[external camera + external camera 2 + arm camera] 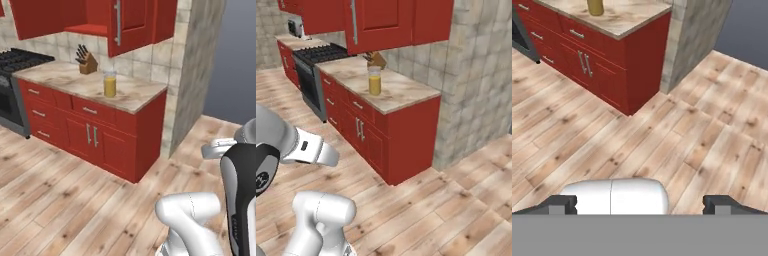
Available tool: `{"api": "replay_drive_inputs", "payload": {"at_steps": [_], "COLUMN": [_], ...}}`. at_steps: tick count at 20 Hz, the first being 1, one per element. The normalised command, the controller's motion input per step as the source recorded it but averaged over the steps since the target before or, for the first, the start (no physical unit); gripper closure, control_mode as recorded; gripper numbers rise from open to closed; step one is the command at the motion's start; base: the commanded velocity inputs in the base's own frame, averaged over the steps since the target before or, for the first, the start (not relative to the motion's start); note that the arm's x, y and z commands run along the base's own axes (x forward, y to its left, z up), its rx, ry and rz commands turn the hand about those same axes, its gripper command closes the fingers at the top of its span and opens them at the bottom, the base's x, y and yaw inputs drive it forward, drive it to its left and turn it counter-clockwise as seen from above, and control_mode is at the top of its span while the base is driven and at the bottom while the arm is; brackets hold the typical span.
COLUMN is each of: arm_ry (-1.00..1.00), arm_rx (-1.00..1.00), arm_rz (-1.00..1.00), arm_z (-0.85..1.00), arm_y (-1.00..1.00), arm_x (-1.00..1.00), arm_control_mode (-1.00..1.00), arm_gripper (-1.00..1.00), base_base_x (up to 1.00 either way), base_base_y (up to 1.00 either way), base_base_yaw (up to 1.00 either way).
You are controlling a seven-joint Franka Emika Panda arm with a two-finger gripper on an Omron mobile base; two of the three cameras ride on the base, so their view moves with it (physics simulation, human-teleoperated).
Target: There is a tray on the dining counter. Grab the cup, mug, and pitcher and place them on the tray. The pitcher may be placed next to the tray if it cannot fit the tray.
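My gripper [640, 204] hung with its jaws spread wide and empty over the wooden floor [662, 145]; I saw the pitcher [110, 83] well ahead of it, upright on the wall counter [135, 97]

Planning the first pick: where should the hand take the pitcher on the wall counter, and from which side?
Grip the pitcher around its straight glass body, near mid-height, coming in level from the open floor side. It stands upright near the counter front edge, with the knife block and wall behind. Any handle is too small to make out.
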Motion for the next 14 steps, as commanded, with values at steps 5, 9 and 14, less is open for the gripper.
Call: {"api": "replay_drive_inputs", "payload": {"at_steps": [5, 9, 14], "arm_ry": [0.00, 0.00, 0.00], "arm_rx": [0.00, 0.00, 0.00], "arm_rz": [0.00, 0.00, 0.00], "arm_z": [0.00, 0.00, 0.00], "arm_y": [0.00, 0.00, 0.00], "arm_x": [0.00, 0.00, 0.00], "arm_control_mode": [1.00, 1.00, 1.00], "arm_gripper": [-1.00, -1.00, -1.00], "base_base_x": [1.00, 1.00, 1.00], "base_base_y": [0.00, 0.03, 0.08], "base_base_yaw": [0.62, 0.68, 0.64]}}
